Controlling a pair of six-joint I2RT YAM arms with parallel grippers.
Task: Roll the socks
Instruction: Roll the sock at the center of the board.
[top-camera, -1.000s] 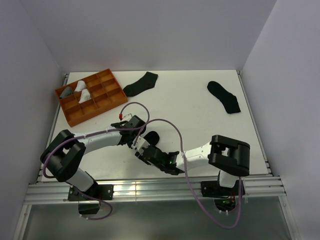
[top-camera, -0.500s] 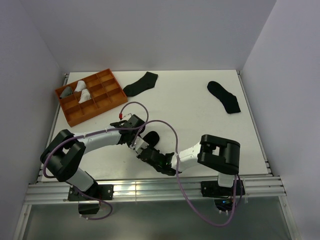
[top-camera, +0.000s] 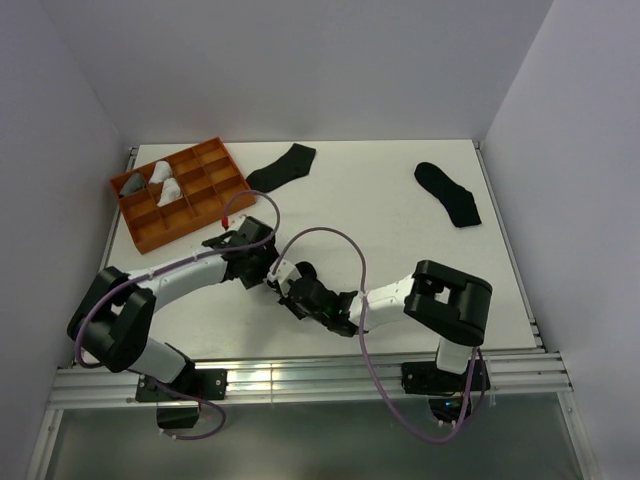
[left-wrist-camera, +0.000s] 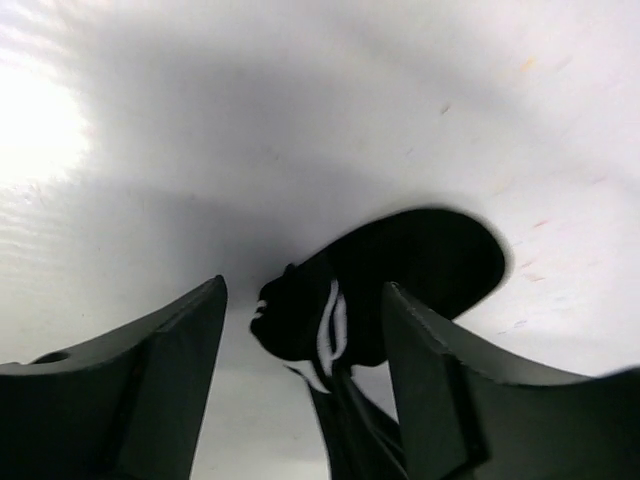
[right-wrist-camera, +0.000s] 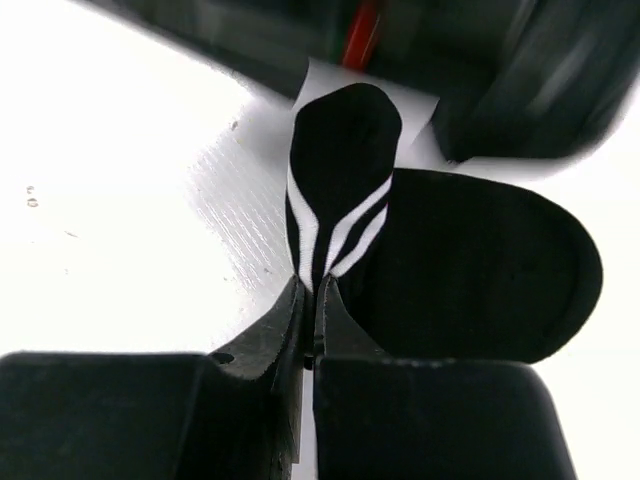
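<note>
Both grippers meet at the sock (right-wrist-camera: 470, 265), near the middle of the table (top-camera: 400, 200). My right gripper (right-wrist-camera: 312, 310) is clamped on its striped fold; my left gripper (left-wrist-camera: 305, 340) stands open facing that fold, the flat toe end stretching away beyond.

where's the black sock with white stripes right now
Top view: the black sock with white stripes sits left of centre in the front half of the table, pinched in the shut right gripper, with the open left gripper right beside it.
</note>
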